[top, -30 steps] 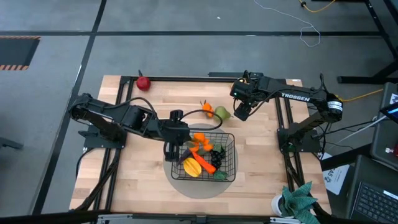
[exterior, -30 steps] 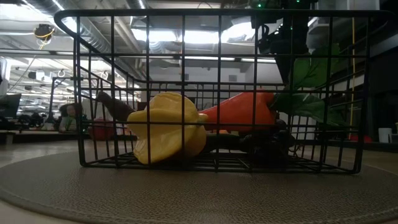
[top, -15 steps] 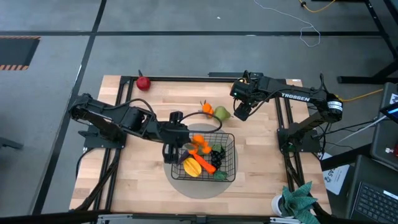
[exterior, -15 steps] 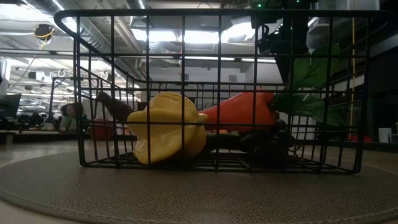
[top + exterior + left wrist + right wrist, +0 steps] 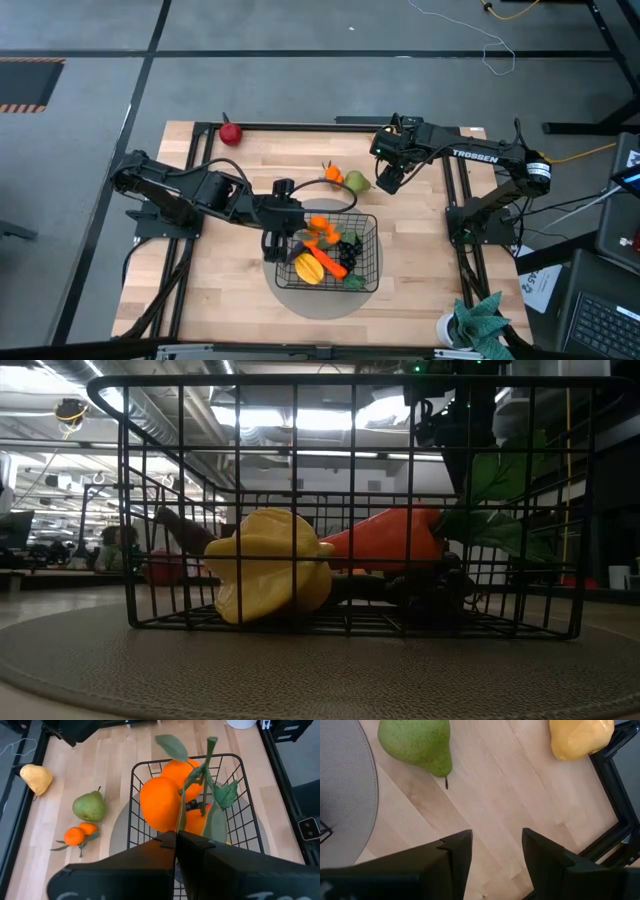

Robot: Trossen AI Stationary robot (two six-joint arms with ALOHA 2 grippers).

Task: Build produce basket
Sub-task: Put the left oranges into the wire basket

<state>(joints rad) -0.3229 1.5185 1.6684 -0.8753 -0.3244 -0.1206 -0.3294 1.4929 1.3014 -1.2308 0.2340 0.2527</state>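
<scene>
Overhead, the black wire basket [image 5: 372, 262] sits on a round grey mat [image 5: 290, 293] near the table's front edge, holding a yellow piece [image 5: 309, 269], an orange carrot [image 5: 331, 262] and dark grapes [image 5: 350, 247]; the left gripper [image 5: 277, 240] hangs at its left rim, the right gripper [image 5: 388, 180] waits well apart beside the green pear [image 5: 357, 181], and a red apple [image 5: 231, 133] lies at the far left corner. Level view — yellow piece [image 5: 270, 574] at the left, carrot [image 5: 385, 540] behind it, grapes [image 5: 430, 592] low at the right, all inside the basket [image 5: 150, 510]. Left wrist view — the fingers are closed together on the green stem [image 5: 186, 790] of leafy oranges [image 5: 160, 804] held over the basket [image 5: 134, 795]; pear [image 5: 89, 807], two small oranges [image 5: 80, 833] and a yellow pear-shaped piece [image 5: 36, 777] lie on the table. Right wrist view — fingers [image 5: 456, 855] parted and empty above bare wood, pear [image 5: 417, 742] close to the mat [image 5: 342, 795].
</scene>
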